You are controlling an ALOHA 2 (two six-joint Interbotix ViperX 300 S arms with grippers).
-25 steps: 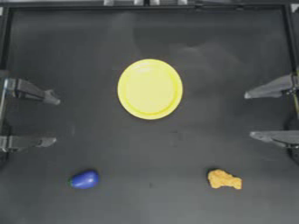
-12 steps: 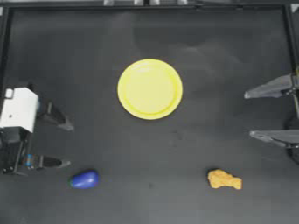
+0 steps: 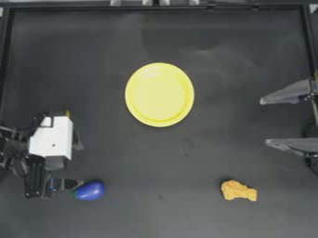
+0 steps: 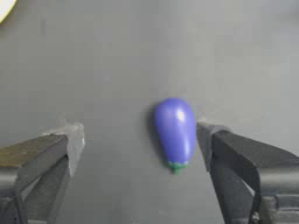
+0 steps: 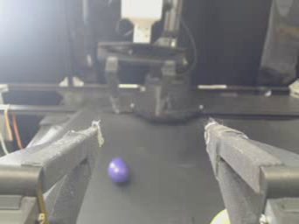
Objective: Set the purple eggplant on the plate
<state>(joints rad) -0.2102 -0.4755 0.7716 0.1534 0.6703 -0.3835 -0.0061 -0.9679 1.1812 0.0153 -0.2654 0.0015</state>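
Left wrist view first: we have the left gripper (image 4: 140,148) still above the table with its jaws spread wide, and the purple eggplant (image 4: 175,132) lies between them, nearer one jaw, green tip pointing back toward the wrist. Nothing is clamped yet. From above, we see the left gripper (image 3: 65,166) at the near left of the table (image 3: 93,56), the purple eggplant (image 3: 90,190) flat on the surface. Off to the right sits an orange nugget-like piece (image 3: 238,190). Farther up, we find the plate (image 3: 160,95) mid-table, well apart from the eggplant. Right gripper (image 3: 273,122) waits at the right edge, jaws released.
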